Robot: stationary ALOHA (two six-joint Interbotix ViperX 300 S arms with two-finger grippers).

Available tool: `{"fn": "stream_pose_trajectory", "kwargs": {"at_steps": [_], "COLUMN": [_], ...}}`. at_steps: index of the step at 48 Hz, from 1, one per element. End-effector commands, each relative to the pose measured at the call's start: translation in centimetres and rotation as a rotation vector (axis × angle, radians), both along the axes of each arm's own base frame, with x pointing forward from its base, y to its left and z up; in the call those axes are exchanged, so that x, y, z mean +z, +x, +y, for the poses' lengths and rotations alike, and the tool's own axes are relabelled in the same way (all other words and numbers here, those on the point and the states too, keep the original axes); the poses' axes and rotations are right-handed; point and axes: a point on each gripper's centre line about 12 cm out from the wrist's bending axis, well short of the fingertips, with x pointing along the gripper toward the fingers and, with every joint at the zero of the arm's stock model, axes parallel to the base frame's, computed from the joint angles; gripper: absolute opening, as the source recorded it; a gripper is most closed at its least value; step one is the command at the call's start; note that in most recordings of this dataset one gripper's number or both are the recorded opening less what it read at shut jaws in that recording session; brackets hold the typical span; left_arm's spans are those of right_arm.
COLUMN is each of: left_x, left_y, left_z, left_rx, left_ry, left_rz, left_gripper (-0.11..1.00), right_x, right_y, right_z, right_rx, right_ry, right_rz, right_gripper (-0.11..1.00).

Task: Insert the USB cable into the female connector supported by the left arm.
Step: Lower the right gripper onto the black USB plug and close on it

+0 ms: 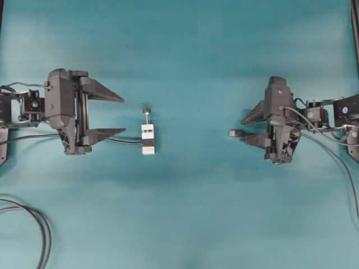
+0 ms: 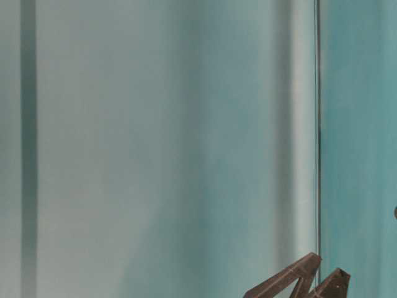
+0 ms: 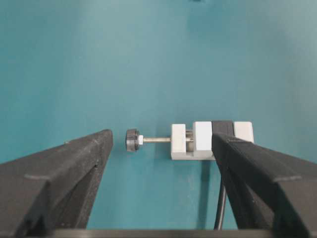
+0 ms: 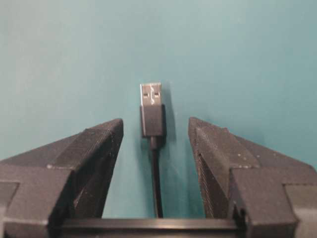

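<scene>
The female connector [image 1: 148,139] is a white block with a black band, lying on the teal table with its pin and dark knob [image 1: 146,110] pointing away. Its black cable [image 3: 221,208] runs back under my left gripper [image 1: 124,116], which is open on the left arm [image 1: 56,103]. In the left wrist view the connector [image 3: 202,139] sits just past the right fingertip [image 3: 220,141], and the gripper [image 3: 162,141] holds nothing. The USB cable's plug [image 4: 152,111] lies flat on the table between the fingers of my open right gripper [image 4: 155,124], touching neither. Overhead, the plug [image 1: 234,133] pokes out left of the right gripper [image 1: 242,130].
Doubled black cables [image 1: 40,227] loop at the table's lower left. Thin wires [image 1: 331,147] trail from the right arm toward the right edge. The table-level view shows only blurred teal and two dark fingertips [image 2: 304,276] at its bottom edge.
</scene>
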Motion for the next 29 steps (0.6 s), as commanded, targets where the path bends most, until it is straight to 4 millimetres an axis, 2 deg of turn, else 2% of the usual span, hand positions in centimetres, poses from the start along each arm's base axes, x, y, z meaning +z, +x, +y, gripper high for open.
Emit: {"fn": "stream_pose_trajectory", "kwargs": {"at_steps": [1, 15, 19, 24, 29], "left_x": [0.77, 0.63, 0.63, 0.58, 0.54], "left_y": [0.37, 0.25, 0.25, 0.2, 0.16], "left_z": [0.08, 0.03, 0.03, 0.03, 0.02], "left_rx": [-0.001, -0.002, -0.002, -0.002, -0.003], "left_ry": [0.01, 0.008, 0.008, 0.008, 0.009], "left_rz": [-0.031, -0.027, -0.027, -0.025, -0.024], "left_gripper": [0.93, 0.93, 0.93, 0.93, 0.93], "right_x": [0.17, -0.46, -0.52, -0.57, -0.48], "right_y": [0.53, 0.42, 0.31, 0.22, 0.34], "right_z": [0.02, 0.04, 0.05, 0.25, 0.69], "right_rx": [0.002, 0.004, 0.004, 0.011, 0.03], "right_ry": [0.0, 0.0, 0.0, 0.001, -0.002], "right_rz": [-0.023, 0.0, 0.003, 0.005, -0.003], "right_gripper": [0.58, 0.55, 0.48, 0.32, 0.22]}}
